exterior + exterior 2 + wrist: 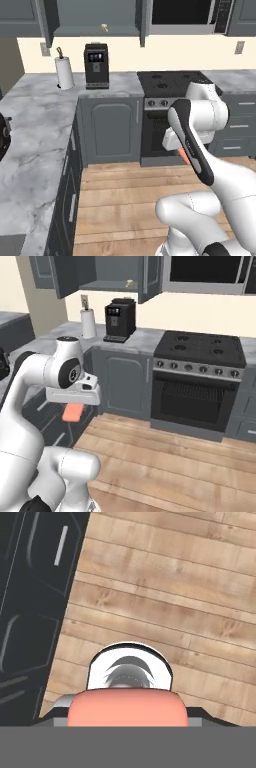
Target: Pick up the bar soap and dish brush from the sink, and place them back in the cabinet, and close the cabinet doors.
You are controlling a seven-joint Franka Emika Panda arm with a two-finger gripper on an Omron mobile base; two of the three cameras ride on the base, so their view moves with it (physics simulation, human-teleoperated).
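Marble surface (35, 135) on the left, towel roll (64, 72) and coffee machine (96, 65) at its far end. Above the machine, cabinet (95, 31) open, doors (143, 22) swung out, brush (104, 28) already on the shelf. Further right, stove (170, 82) and oven, then the arm in the foreground.

Soap (183, 155) clamped in the fingers (126, 712), held low over the wood floor (125, 200), well apart from the cabinet. Fingers spread about the soap's width and closed on it, judging by the hand view, where the coral block sits right across the bottom between them.

Key relation for the coming move, as a judgement: shelf lies up and away to the left of the soap, beyond the coffee machine, so a long lift and reach, likely with the base nearer. Soap's long axis across the fingers, flat face toward the camera.

Left base view: only a sliver of coral behind the forearm. Right base view: soap (71, 413) plain under the hand, brush (129, 283) small on the shelf. Hand view: floorboards and dark lower cabinet fronts (30, 602) below, not the shelf.
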